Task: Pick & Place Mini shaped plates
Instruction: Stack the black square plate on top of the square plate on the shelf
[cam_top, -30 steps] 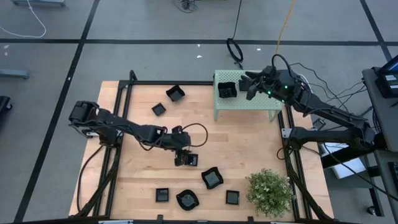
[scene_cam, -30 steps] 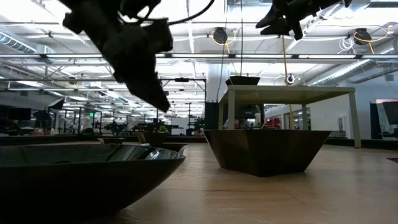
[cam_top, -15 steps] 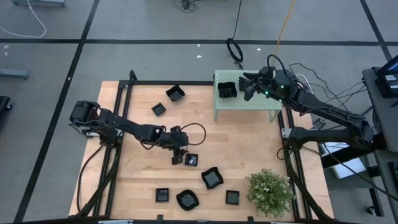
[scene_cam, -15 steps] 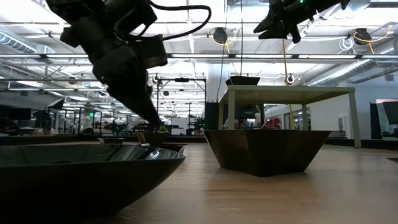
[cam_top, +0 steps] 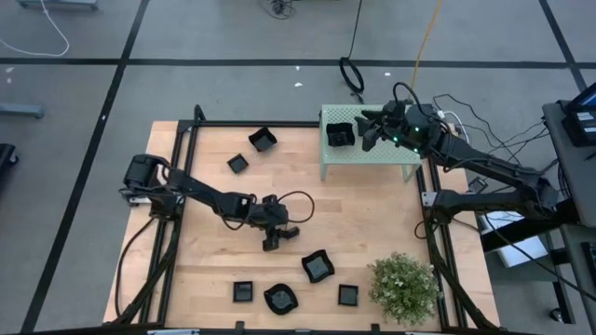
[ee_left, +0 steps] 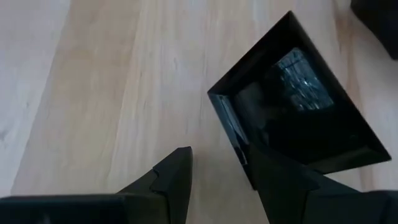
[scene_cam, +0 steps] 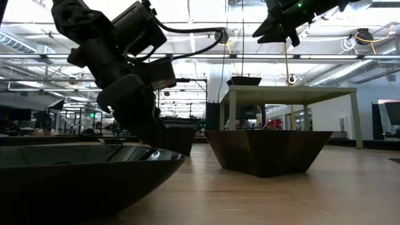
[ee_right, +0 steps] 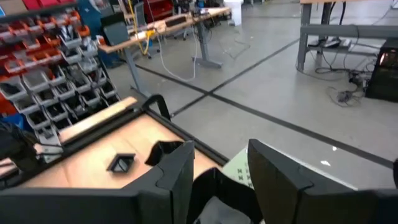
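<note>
My left gripper [cam_top: 277,240] is open and low over the wood, at a small square black plate [cam_top: 288,234]. In the left wrist view the plate's near wall [ee_left: 231,134] stands between my two fingers: one finger [ee_left: 280,183] is over the plate's inside, the other [ee_left: 174,180] is outside, over bare wood. The plate is tipped up on its edge. My right gripper [cam_top: 371,130] hovers open above the pale green stand [cam_top: 372,156], next to a black plate [cam_top: 340,135] that sits on the stand. My left gripper slants down from the table's left side and straddles the near wall [ee_left: 239,155] of the square plate. I cannot tell whether either finger touches the wall. The plate is tilted on the table.
More black plates lie about the table: two at the far left [cam_top: 263,140] [cam_top: 238,164] and several along the near edge [cam_top: 318,267] [cam_top: 279,299] [cam_top: 347,295] [cam_top: 243,291]. A green bushy plant [cam_top: 402,287] stands at the near right corner.
My left gripper has come down toward the table, from above the square plate to either side of the plate's wall, tipping a little steeper. The plate has been tipped up.
</note>
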